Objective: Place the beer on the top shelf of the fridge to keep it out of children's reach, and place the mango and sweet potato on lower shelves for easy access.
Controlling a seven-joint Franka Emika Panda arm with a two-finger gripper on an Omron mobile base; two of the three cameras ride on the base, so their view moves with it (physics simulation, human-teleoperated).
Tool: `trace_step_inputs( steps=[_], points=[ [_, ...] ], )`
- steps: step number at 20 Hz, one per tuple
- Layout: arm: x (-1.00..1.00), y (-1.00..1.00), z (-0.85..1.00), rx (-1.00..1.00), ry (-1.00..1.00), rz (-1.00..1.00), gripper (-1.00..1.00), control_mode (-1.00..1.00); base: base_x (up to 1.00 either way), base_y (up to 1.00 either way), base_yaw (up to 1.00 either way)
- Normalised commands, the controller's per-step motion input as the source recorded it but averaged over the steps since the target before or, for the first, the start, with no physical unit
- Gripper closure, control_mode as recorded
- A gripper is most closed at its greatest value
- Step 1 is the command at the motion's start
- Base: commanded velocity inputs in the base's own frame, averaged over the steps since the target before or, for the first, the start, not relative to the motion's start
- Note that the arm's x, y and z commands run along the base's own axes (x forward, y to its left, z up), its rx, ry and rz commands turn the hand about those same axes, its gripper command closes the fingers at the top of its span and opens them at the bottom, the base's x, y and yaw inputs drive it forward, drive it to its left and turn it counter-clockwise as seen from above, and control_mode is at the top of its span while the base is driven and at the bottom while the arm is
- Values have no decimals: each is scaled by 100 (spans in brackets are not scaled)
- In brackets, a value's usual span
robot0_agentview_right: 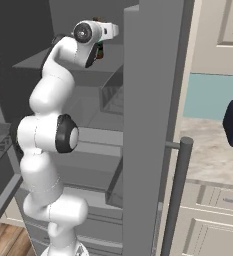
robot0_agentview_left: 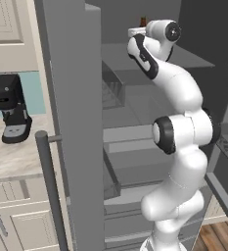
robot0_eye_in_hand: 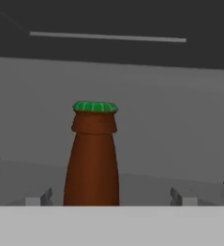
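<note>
- Here the gripper [robot0_eye_in_hand: 108, 197] has its fingers [robot0_eye_in_hand: 36, 198] spread wide apart at the bottom of the hand view, clasping nothing.
- Between them, left of centre, stands the beer [robot0_eye_in_hand: 93, 158], upright, neck and green cap rising mid-frame.
- In the left base view, the bottle top peeks out at upper centre, inside the fridge [robot0_agentview_left: 71, 98], above the top shelf [robot0_agentview_left: 193, 58].

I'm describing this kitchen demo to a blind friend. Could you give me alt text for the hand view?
A brown beer bottle with a green cap stands upright, close and centred, between the two spread fingertips of the open gripper. Behind it are the grey inside walls of the fridge.
</note>
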Motion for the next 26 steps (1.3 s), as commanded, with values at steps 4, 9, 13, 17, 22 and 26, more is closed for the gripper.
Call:
trace_step_inputs(
  steps=[4,9,13,17,22,26],
  points=[
    [-40,0,-14,-2,0,-2,-100,-100,0,0,0],
    [-50,0,-16,-2,0,-3,-100,-100,0,0,0],
    [-91,-1,-15,-3,0,-1,-100,-100,0,0,0],
    [-100,0,-5,-4,10,-2,-100,-100,0,0,0],
    [-100,-4,-2,-4,20,-3,-100,-100,0,0,0],
    [-100,0,-13,-8,28,-4,-100,-100,0,0,0]
  ],
)
